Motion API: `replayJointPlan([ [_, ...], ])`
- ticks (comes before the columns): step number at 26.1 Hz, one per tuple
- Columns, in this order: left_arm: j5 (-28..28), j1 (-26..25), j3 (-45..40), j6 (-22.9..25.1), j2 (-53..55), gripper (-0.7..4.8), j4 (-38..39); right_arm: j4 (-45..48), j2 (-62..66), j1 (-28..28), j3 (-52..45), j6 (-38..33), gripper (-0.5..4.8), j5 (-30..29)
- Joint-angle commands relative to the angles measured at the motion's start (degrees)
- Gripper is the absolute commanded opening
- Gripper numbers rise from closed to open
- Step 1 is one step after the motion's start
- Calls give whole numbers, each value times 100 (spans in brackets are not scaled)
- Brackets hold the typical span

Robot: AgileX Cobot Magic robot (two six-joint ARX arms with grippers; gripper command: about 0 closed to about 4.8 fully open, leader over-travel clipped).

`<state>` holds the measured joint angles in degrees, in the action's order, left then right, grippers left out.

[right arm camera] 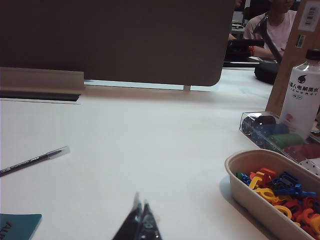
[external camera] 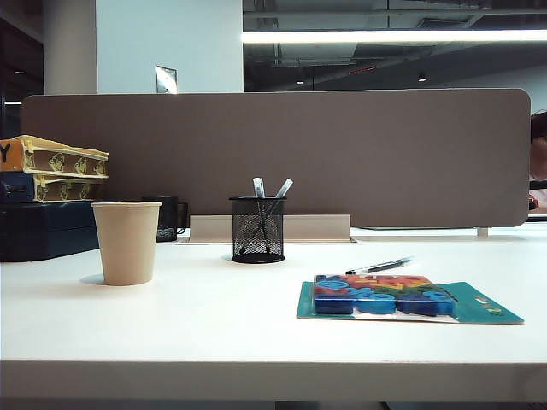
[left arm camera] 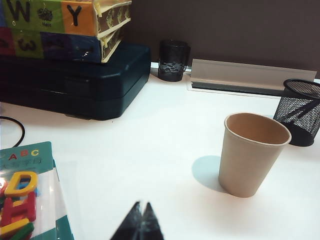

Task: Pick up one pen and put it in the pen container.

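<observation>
Claws first: the left claw (left arm camera: 139, 222) shows only as a dark tip at the bottom edge of the left wrist view, fingers pressed together and holding nothing, above bare desk (left arm camera: 150, 150). The right claw (right arm camera: 140, 222) sits the same way at the bottom edge of the right wrist view, closed and empty.

Near the left claw stands a beige paper cup (left arm camera: 252, 152), its inside showing nothing. Behind it at the right edge is the pen container (left arm camera: 302, 112), a black mesh cup; in the exterior view it stands at centre (external camera: 257, 229) with two pale-capped pens leaning inside. A dark mug (left arm camera: 173, 60) sits by the back partition, beside a dark case (left arm camera: 75, 82).

Right of the right claw, a beige tray (right arm camera: 260, 192) holds coloured plastic letters.

The pen (external camera: 379, 266), black-barrelled with a clear pale cap, lies flat on the desk right of centre in the exterior view, just behind the letter puzzle board (external camera: 385, 295); it lies at the left of the right wrist view (right arm camera: 32, 161)
</observation>
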<state>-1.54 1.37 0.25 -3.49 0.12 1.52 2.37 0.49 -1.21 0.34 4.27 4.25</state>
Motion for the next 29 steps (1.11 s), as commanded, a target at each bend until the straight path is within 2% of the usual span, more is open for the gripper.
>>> replayJointPlan([
  [1,31,-4,24,2,2,-5,-31,125,-68,7,-28,-302,-5,-57],
  [3,28,-4,24,2,2,-5,-33,162,-68,7,-28,-584,-5,-59],
  [12,33,-4,26,-13,2,-5,-291,352,-68,2,-28,-601,-5,-59],
  [14,136,-4,26,-160,2,-5,-313,393,-68,2,-28,-601,-5,-59],
  [18,664,-4,28,-146,2,3,-697,804,-68,2,-28,-787,-5,-179],
  [20,745,-4,28,-149,2,35,-752,925,-68,4,-28,-793,-5,-188],
  [25,855,-2,42,-155,2,35,-1029,1139,-68,11,-7,-918,-4,-190],
  [29,1062,-2,221,-170,2,73,-1043,1158,-68,20,79,-1056,45,-326],
])
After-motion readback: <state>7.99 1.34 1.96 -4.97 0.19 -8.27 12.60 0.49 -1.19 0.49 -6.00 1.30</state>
